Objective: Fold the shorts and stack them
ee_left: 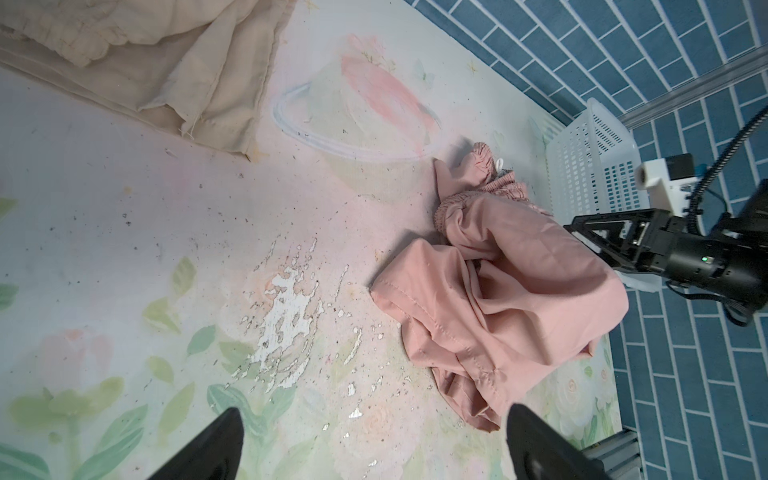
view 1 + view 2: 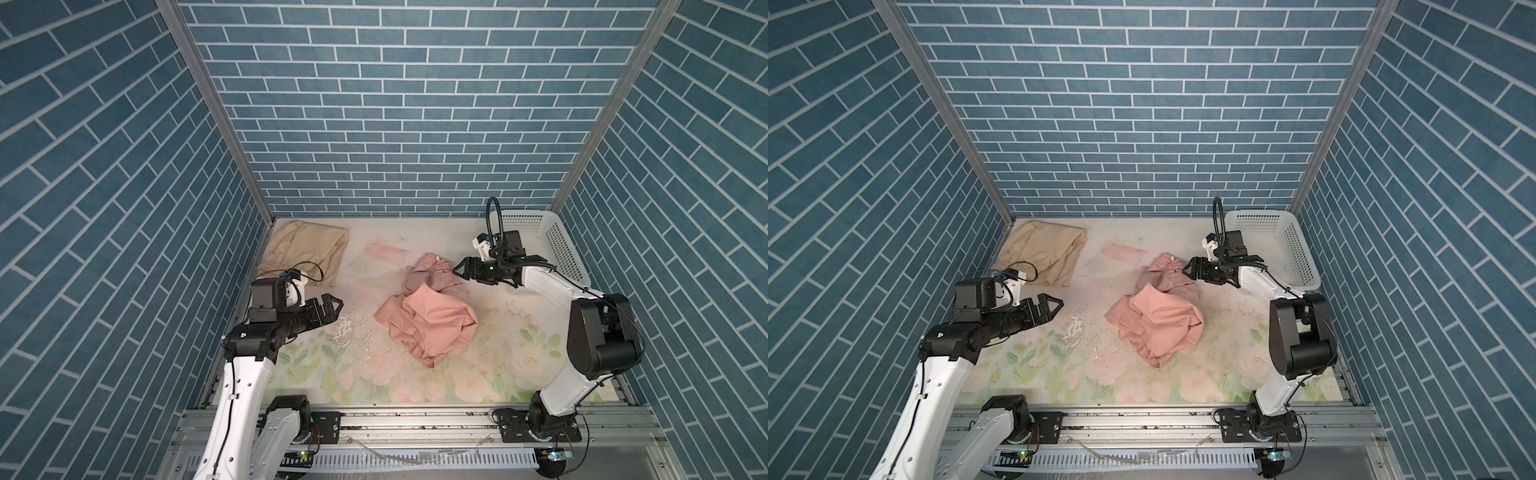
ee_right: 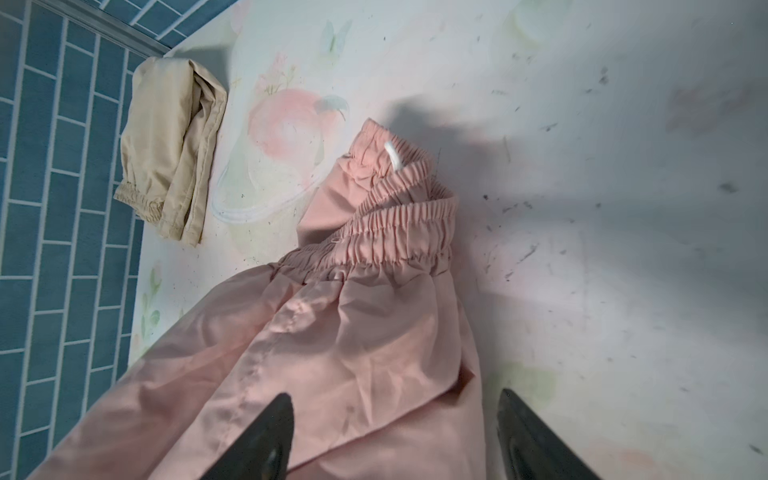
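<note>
The salmon pink shorts [image 2: 428, 320] [image 2: 1158, 322] lie crumpled mid-table, their gathered waistband [image 3: 399, 237] and white drawstring [image 3: 392, 154] toward the back. The beige shorts [image 2: 307, 249] [image 2: 1042, 249] lie folded in the back left corner. My right gripper [image 2: 458, 269] [image 3: 395, 392] hovers open just right of the pink waistband, with pink cloth lying beneath the spread fingers and nothing pinched. My left gripper [image 2: 336, 304] [image 1: 376, 411] is open over bare table, left of the pink shorts [image 1: 498, 286] and in front of the beige pair [image 1: 166, 62].
A white perforated basket [image 2: 561, 245] [image 2: 1296, 249] [image 1: 590, 174] stands in the back right corner, behind my right arm. The floral table cover [image 2: 374, 374] has a patch of peeled paint [image 1: 286, 316] between my left gripper and the pink shorts. Blue brick walls enclose three sides.
</note>
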`<control>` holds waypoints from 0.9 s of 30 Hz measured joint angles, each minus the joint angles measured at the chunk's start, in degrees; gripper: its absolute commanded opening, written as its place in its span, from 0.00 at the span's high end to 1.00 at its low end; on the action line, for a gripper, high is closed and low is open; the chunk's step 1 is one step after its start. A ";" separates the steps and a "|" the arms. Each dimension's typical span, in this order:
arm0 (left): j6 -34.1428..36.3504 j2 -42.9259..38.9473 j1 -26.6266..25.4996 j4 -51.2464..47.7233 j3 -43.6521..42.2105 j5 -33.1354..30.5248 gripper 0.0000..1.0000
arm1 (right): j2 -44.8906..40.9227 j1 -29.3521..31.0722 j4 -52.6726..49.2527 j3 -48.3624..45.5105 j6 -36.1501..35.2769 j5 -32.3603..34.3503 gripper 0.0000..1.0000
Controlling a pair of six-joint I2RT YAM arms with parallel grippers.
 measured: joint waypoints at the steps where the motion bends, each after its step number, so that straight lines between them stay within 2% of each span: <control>1: -0.15 -0.22 0.00 -0.22 -0.35 0.15 0.00 | 1.01 0.31 0.96 -0.42 0.44 -0.76 0.23; 4: -0.48 -0.35 -0.02 -0.48 -0.59 0.66 0.00 | 3.93 1.20 4.90 -0.55 2.01 -2.43 0.25; 6: -0.63 -0.35 -0.04 -0.48 -0.59 0.92 0.00 | 6.03 1.75 8.94 -0.63 3.67 -4.07 0.36; 8: -0.81 -0.13 -0.04 -0.44 -0.59 1.14 0.00 | 8.09 2.12 13.55 -1.18 6.16 -6.19 0.58; 10: -0.81 0.35 -0.04 -0.44 -0.52 1.38 0.00 | 9.44 2.29 18.16 -2.25 9.07 -8.20 0.95; 11: -0.79 0.66 -0.04 -0.44 -0.46 1.42 0.00 | 9.51 2.34 19.50 -2.75 10.40 -8.79 1.00; 14: -0.57 1.77 -0.04 -0.46 0.28 1.53 0.00 | 8.63 2.34 21.51 -3.04 13.22 -9.70 1.00; 17: 0.09 2.97 -0.04 -0.39 1.62 1.64 0.00 | 4.22 2.19 18.69 -1.75 13.18 -8.90 1.00; 22: 1.92 5.25 -0.04 -0.35 3.52 1.81 0.00 | -8.22 2.27 7.50 7.56 9.55 -2.43 1.00; 27: 4.28 8.31 -0.04 -0.35 6.82 1.73 0.00 | -19.87 3.50 0.63 14.86 4.90 4.94 1.00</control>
